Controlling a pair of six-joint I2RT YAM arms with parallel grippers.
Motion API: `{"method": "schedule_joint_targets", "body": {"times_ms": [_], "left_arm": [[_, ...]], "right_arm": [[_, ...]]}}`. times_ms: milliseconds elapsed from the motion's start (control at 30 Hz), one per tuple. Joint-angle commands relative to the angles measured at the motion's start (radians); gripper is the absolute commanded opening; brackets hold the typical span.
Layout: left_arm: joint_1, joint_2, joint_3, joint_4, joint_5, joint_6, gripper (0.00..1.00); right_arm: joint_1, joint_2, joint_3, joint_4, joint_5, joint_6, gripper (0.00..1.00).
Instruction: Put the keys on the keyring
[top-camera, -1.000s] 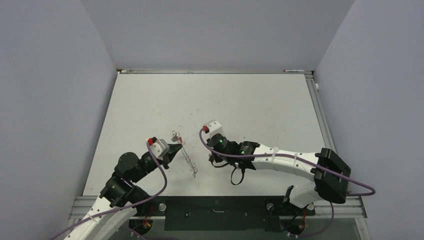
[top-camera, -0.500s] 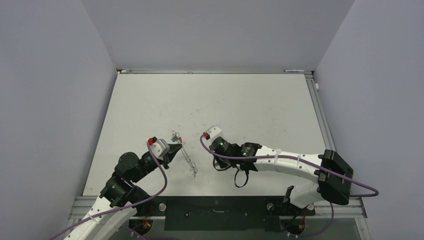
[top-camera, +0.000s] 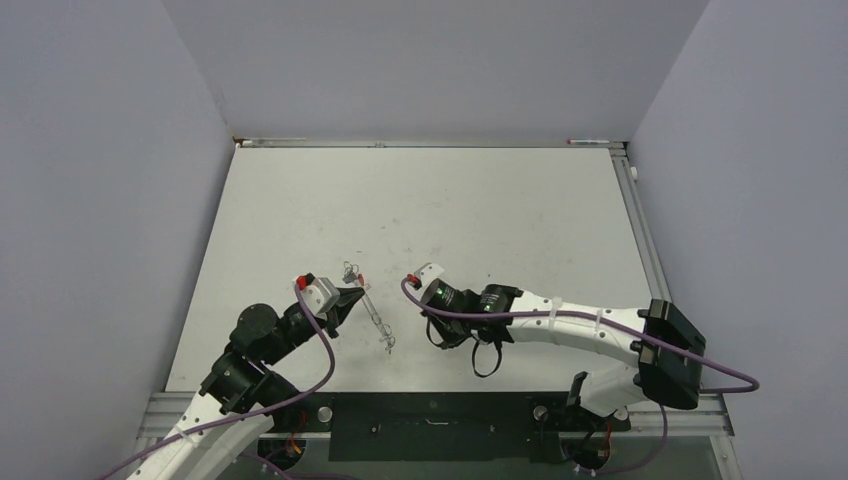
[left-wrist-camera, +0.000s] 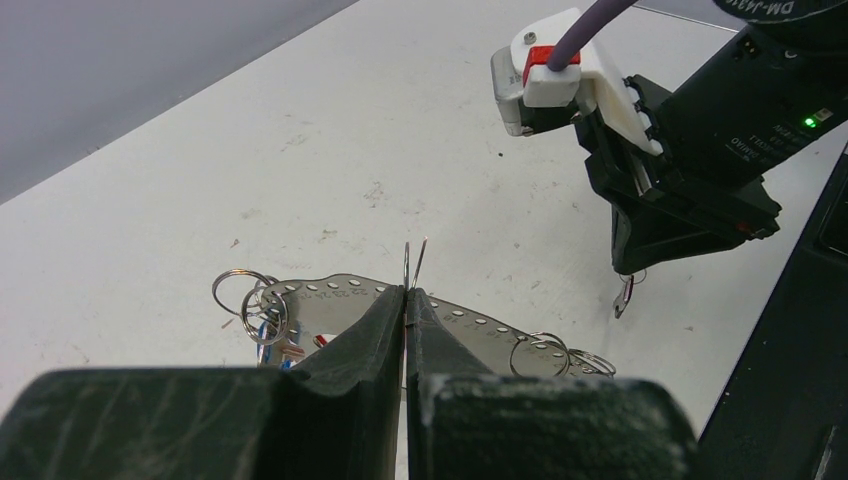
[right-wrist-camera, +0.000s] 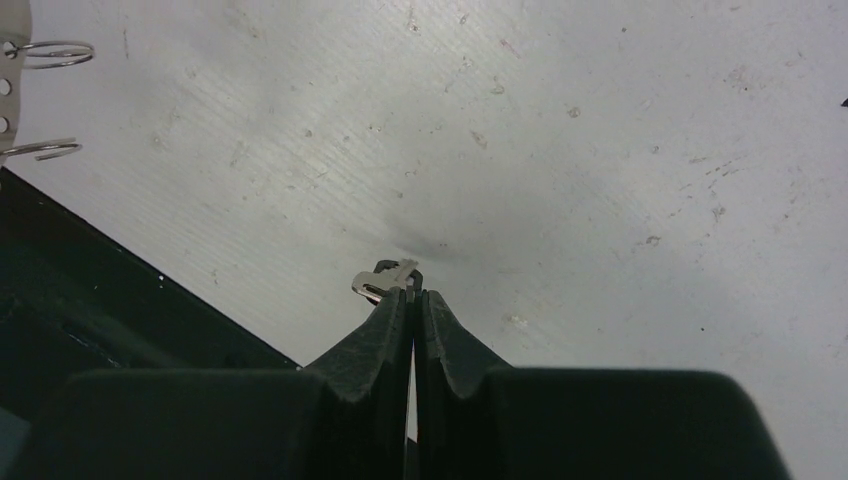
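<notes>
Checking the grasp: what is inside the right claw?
A small silver key sticks out of the shut right claw. The part pinched inside is covered, so how much is gripped cannot be seen.

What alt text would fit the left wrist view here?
The left pincer is shut on a thin wire keyring standing edge-on above its tips. Beyond it, the right pincer holds a small key over the white table.
</notes>
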Motion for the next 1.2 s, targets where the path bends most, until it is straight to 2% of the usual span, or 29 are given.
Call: {"method": "schedule_joint_targets", "body": {"times_ms": [0,233,967,1167], "left_arm": [[0.0,0.001,0.018,0.046,0.0,0.009,0.0],[0.0,-0.002,0.018,0.047,0.0,0.008,0.0],[0.0,-0.006,0.016,0.053,0.007,0.004,0.0],[-0.001,-0.009,0.016,0.052,0.004,0.006,0.0]], "right_arm": [[-0.021,0.081,0.045,0.03,0.02,0.004,0.05],[-0.067,0.238,0.094,0.045,0.085,-0.049,0.05],[-0.104,0.414,0.181,0.146,0.168,-0.184,0.05],[-0.105,0.371,0.205,0.156,0.188,-0.181,0.2]]}}
